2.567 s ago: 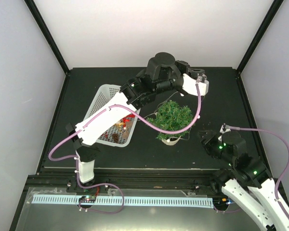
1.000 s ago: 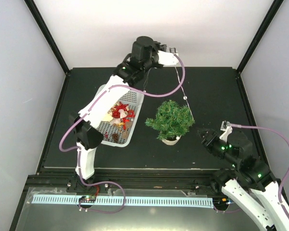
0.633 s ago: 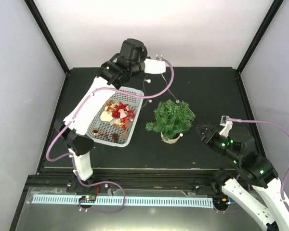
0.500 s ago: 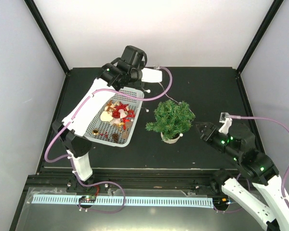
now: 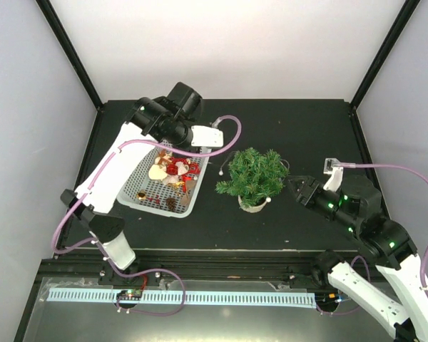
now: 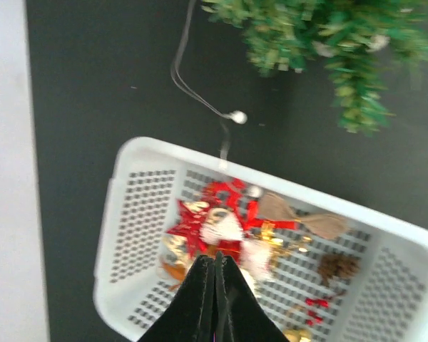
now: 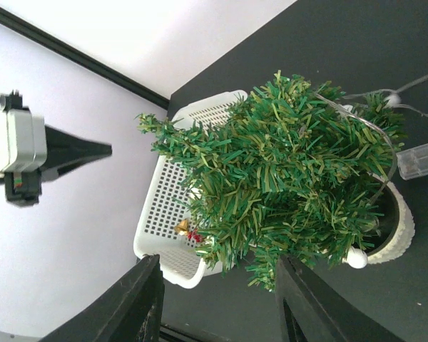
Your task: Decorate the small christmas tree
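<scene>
Green little christmas tree [image 5: 255, 174] stands between the white mesh basket [image 6: 164, 153] and the empty right gripper [image 5: 295, 189], fingers partly open. The left gripper [image 6: 215, 260] is pinched closed over the basket; can't tell if it's got the wire light string [image 6: 235, 116]. A tug could topple the tree.

perforated white plastic basket [image 5: 148, 187]
</scene>
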### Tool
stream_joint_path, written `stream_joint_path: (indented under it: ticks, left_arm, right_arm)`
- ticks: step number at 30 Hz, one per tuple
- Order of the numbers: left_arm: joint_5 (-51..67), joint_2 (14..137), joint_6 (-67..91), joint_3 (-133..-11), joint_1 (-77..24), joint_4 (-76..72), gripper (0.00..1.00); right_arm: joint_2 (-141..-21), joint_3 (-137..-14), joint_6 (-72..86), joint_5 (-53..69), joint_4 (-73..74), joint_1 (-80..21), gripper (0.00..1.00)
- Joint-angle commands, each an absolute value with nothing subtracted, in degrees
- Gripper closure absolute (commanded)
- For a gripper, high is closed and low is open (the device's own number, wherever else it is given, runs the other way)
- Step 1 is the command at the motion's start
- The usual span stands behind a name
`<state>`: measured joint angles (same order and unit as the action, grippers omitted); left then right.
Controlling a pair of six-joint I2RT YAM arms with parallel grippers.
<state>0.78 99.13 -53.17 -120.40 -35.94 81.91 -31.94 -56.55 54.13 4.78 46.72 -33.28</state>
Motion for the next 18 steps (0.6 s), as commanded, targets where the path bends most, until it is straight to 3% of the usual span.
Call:
stream_joint_path:
  ticks: [1,5,9,12,18]
  left_arm:
    - [7.0,93.5,-48.5,-114.4,-35.4,87.8,0.98]
    - [4.4,87.9,-46.4,-102.6,-33.7,78.6,0.87]
    - [-0.7,84.5,-48.2,-91.1,-33.2,69.2,0.69]
    - [0.4,84.6,-50.6,-86.0,-30.3,61.4,0.65]
    - [15.1,91.2,-54.9,-87.1,-22.1,54.4,0.68]
  right_arm:
    - [-32.6,-58.9,50.9,5.2,48.0,-33.0,0.55]
    - [-33.0,-59.5,50.3,5.2,48.7,-33.0,0.55]
    - [-33.9,-60.0,49.9,5.0,49.6,-33.0,0.55]
    - [-34.4,-60.0,50.2,5.2,49.4,-33.0,0.55]
    - [-35.7,-61.7,51.5,5.6,51.0,-33.0,0.55]
